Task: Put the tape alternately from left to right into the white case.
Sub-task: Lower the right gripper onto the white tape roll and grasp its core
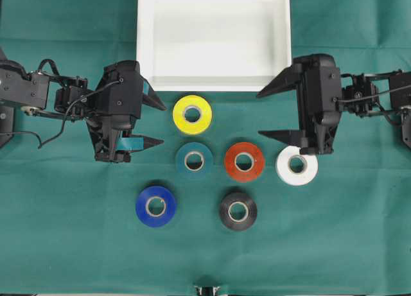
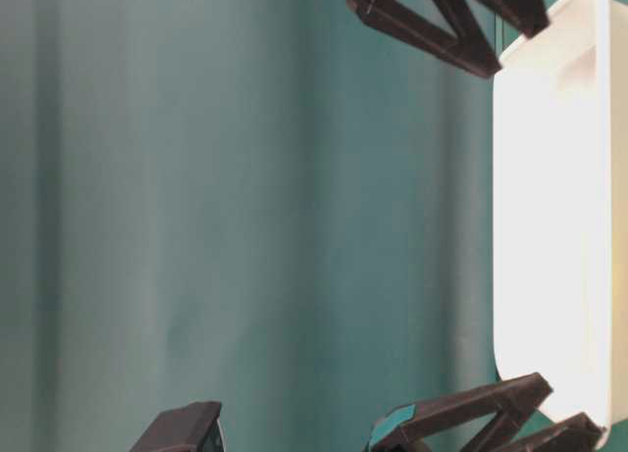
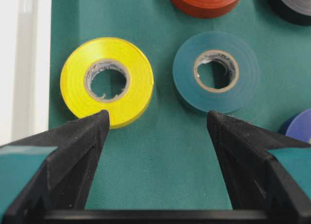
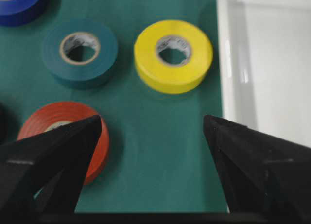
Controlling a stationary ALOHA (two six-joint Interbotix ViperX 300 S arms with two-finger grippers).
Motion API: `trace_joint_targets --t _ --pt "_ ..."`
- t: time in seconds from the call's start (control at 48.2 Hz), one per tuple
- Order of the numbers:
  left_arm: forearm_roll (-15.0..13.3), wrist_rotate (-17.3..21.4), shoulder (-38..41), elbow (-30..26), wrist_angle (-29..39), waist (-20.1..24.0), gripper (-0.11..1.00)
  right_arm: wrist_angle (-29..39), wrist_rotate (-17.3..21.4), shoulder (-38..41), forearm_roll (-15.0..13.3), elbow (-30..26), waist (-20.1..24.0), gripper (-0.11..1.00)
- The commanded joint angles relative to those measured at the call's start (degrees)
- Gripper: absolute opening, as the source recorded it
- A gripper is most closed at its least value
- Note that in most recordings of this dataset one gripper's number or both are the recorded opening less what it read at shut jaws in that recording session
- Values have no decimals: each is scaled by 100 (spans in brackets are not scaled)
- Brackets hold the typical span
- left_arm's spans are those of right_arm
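Observation:
The white case (image 1: 215, 42) stands empty at the back centre. In front of it, six tape rolls lie flat on the green cloth: yellow (image 1: 203, 119), teal (image 1: 183, 167), red-orange (image 1: 255, 169), white (image 1: 309, 171), blue (image 1: 144, 210) and black (image 1: 250, 216). My left gripper (image 1: 164, 124) hovers open just left of the yellow and teal rolls, which show ahead of its fingertips (image 3: 158, 116) in the left wrist view. My right gripper (image 1: 259, 115) is open too, right of the yellow roll (image 4: 146, 56) and above the red-orange one (image 4: 53, 114). Neither holds anything.
Green cloth (image 1: 77, 244) covers the whole table. The case's long front rim (image 1: 212, 87) lies just behind both grippers. In the table-level view the case (image 2: 549, 226) fills the right side, with black fingers above and below it.

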Motion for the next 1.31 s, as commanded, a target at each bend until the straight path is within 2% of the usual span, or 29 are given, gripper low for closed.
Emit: trace_joint_targets --t 0.0,0.311,0.539,0.788,1.099,1.286 --pt "-9 -9 -53 -123 -18 -18 85 105 44 -44 -9 -35 141 82" --pt "-9 -18 -53 -123 -26 -18 85 993 229 -132 0 18 501 82" --pt "-9 -18 -53 -114 -18 -18 85 1371 492 -369 0 211 694 82" --pt "-9 -18 -53 -123 -18 -18 85 1406 870 -589 -9 501 809 82" --pt "-9 -9 -53 -132 -18 -18 85 1371 905 -580 -114 545 809 82" --pt "-9 -9 -53 -132 -26 -18 85 1371 914 -308 -105 545 809 82"
